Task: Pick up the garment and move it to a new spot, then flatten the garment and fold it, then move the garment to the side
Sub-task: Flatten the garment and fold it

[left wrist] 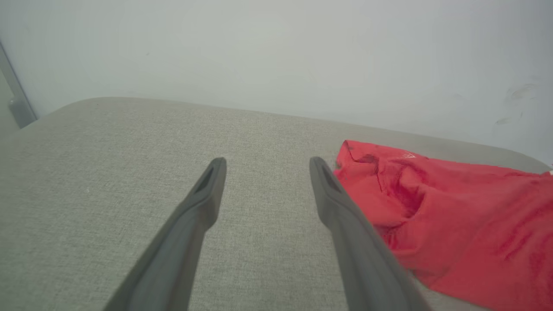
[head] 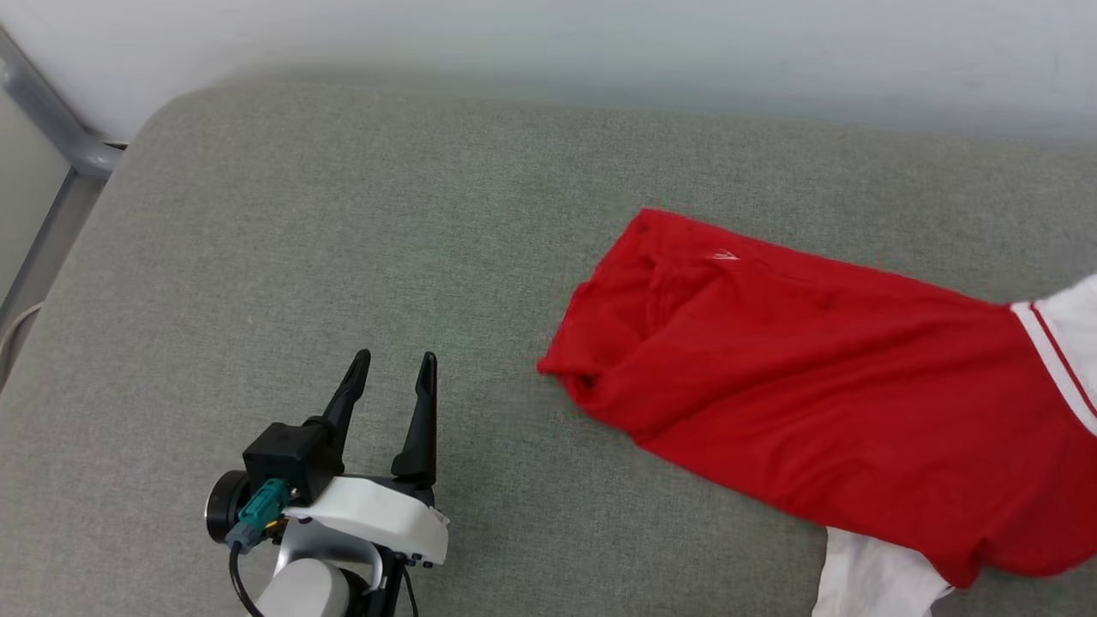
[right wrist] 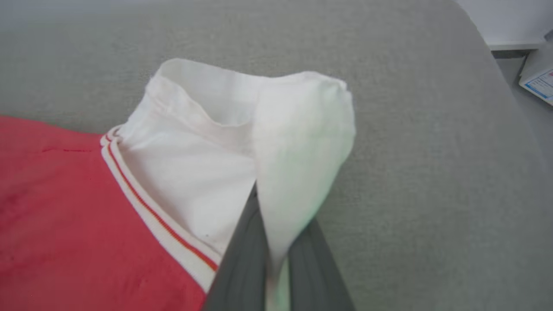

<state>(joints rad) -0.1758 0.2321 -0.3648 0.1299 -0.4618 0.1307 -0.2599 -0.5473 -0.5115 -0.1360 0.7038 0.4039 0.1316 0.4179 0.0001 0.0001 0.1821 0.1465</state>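
From the head view, the garment (head: 814,394) lies on the right half of the grey padded surface (head: 300,240), rumpled and with one red corner pointing toward the middle. I see only part of it: the right edge of this view cuts it off at a white sleeve with thin red stripes, and the bottom edge cuts off a second piece of white cloth (head: 874,574). The side that faces up is plain red with folds, and a small pale mark near its far corner is too small for me to read.

The right gripper (right wrist: 272,259) is shut on the garment. In the right wrist view its two dark fingers (right wrist: 239,263) lie pressed together with a fold of the white sleeve (right wrist: 194,147) pinched between them. The cloth covers the fingertips, so I cannot see how deep the grip goes. The sleeve stands up in a hollow peak above the fingers, and it seems to be raised a little from the padding, though from this angle I am not sure. At the upper right corner of that view a paper with blue print (right wrist: 540,82) is cut off and not readable.

The left gripper (head: 396,356) is at the lower left of the head view, wide open and holding nothing. It stands well apart from the garment, with bare grey fabric between its fingers. A pale wall (head: 600,43) runs behind the padded surface.
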